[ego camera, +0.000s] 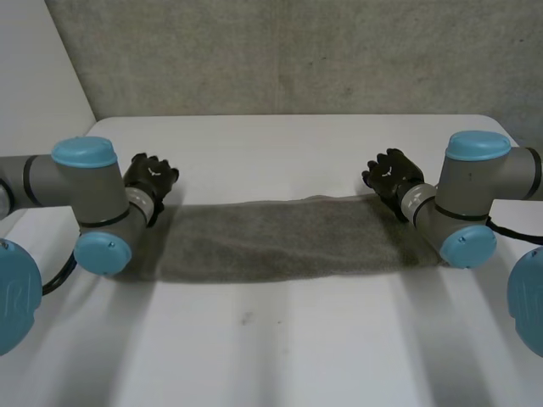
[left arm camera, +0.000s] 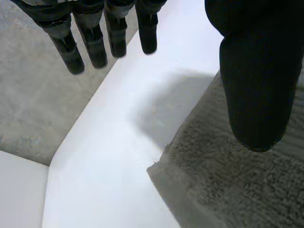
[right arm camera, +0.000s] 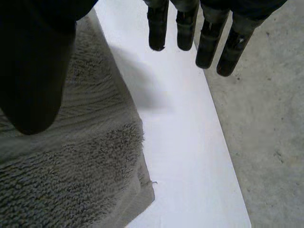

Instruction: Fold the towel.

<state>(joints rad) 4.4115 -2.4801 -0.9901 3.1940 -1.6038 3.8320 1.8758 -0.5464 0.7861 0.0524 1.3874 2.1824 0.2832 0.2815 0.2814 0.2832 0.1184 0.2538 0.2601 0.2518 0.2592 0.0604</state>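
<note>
A grey towel (ego camera: 280,237) lies on the white table (ego camera: 271,339) as a long folded strip running left to right. My left hand (ego camera: 149,180) hovers just past the strip's far left corner, open, with straight fingers (left arm camera: 71,52) over bare table and the thumb (left arm camera: 259,80) above the towel (left arm camera: 228,180). My right hand (ego camera: 390,175) hovers at the far right corner, open too. Its fingers (right arm camera: 209,42) hang over the table and its thumb (right arm camera: 38,71) over the towel (right arm camera: 71,175). Neither hand holds the cloth.
The table's far edge (left arm camera: 80,123) runs close beyond both hands. A grey wall (ego camera: 280,51) stands behind the table. My wrists hover low at the towel's two ends.
</note>
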